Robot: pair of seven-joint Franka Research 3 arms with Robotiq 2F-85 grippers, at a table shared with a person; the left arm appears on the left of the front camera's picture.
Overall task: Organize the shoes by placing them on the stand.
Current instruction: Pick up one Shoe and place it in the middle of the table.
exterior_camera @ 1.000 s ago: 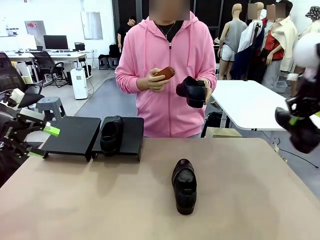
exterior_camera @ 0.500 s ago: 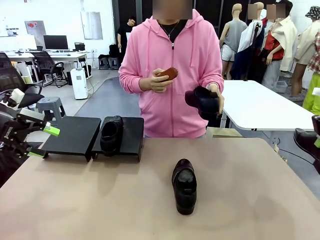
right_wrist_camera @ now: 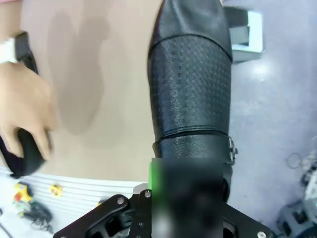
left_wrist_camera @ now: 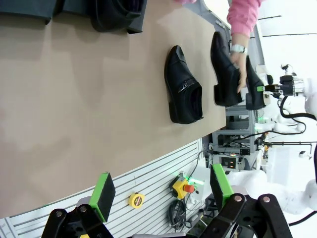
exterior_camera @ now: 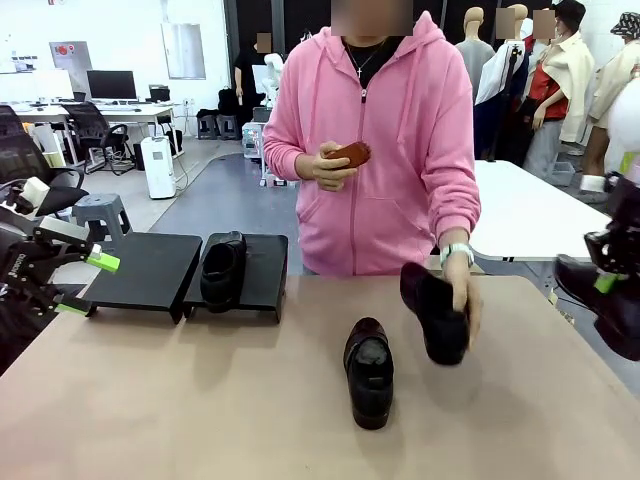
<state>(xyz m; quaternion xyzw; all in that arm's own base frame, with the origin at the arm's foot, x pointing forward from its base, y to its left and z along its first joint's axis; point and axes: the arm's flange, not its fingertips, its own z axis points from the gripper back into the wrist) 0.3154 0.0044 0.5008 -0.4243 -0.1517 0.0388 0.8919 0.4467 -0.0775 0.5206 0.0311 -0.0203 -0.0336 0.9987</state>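
Stand is set at the far-left corner of the desk. One shoe is already racked on its right panel. Second shoe is left mid-desk. Third shoe is held tilted by the person's hand just beside it, likely staged for pickup. Fourth shoe is clamped lengthwise in the right end effector off the right edge, presumably for carrying. Left end effector is spread and empty by the left edge.
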